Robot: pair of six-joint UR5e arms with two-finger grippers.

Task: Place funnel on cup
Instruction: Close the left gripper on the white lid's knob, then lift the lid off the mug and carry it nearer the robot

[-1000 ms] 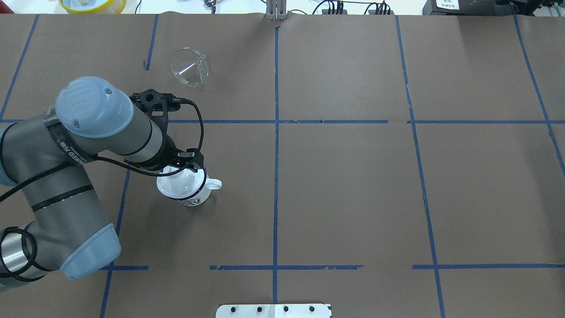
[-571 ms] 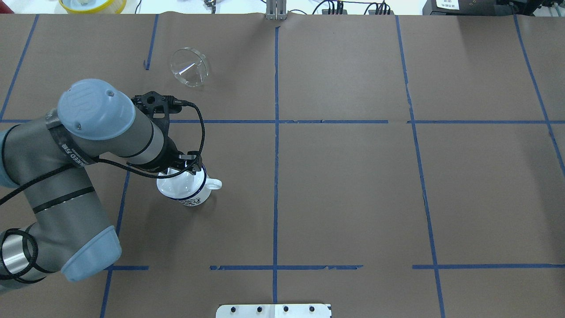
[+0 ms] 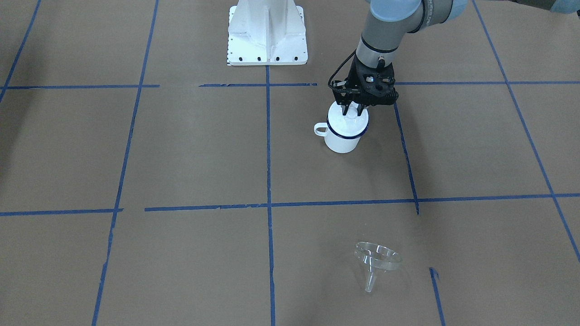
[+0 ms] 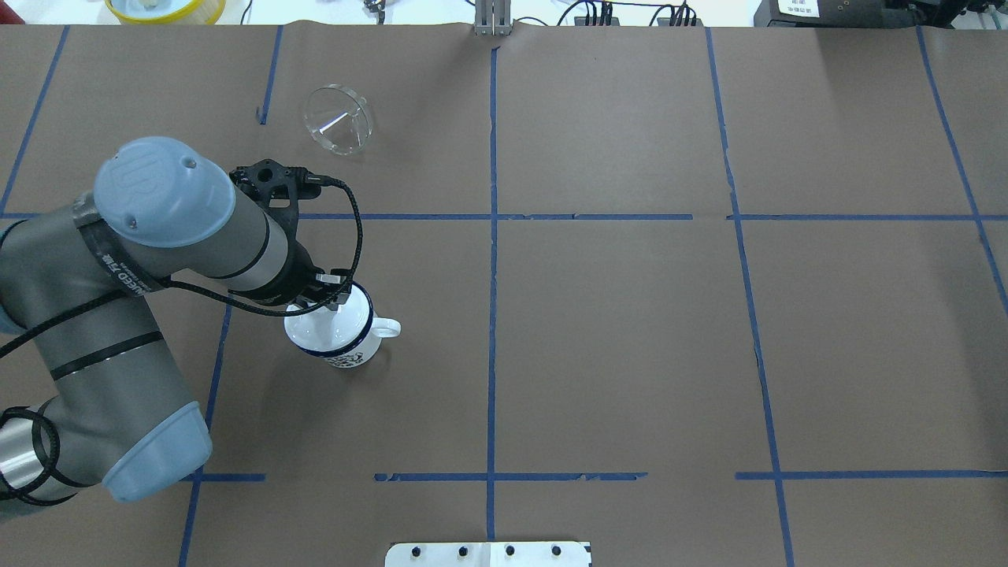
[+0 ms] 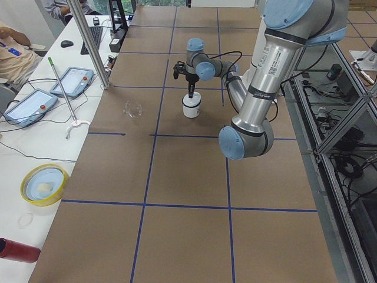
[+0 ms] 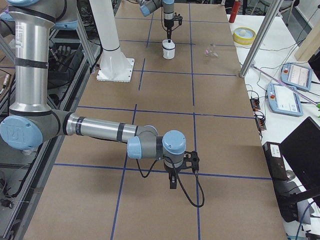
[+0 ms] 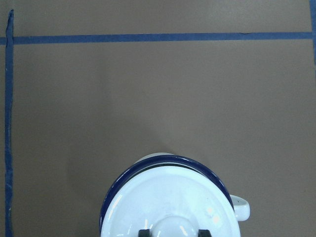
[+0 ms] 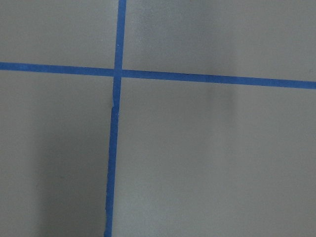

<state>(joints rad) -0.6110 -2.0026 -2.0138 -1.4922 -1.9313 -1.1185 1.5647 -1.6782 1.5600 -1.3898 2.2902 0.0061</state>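
The white enamel mug [image 3: 343,139] with a dark blue rim stands upright on the brown table, its handle [image 7: 241,207] to one side. A round white knobbed lid [image 7: 168,197] sits at the mug's mouth. My left gripper [image 7: 174,232] points straight down and is shut on the lid's knob; it also shows in the front view [image 3: 354,110]. The clear funnel [image 4: 339,120] lies on its side at the far left of the table, well apart from the mug [image 4: 348,358]. My right gripper [image 6: 172,184] hangs over bare table far from both; I cannot tell whether it is open or shut.
The robot's white base plate [image 3: 267,31] is at the near middle edge. A yellow bowl [image 4: 165,8] and cables lie beyond the table's far edge. A metal pole [image 5: 88,44] and tablets stand off the table on the operators' side.
My left arm has closed its gripper. The lid in its grip is about as high over the mug as before, and the mug's handle sits slightly further right.
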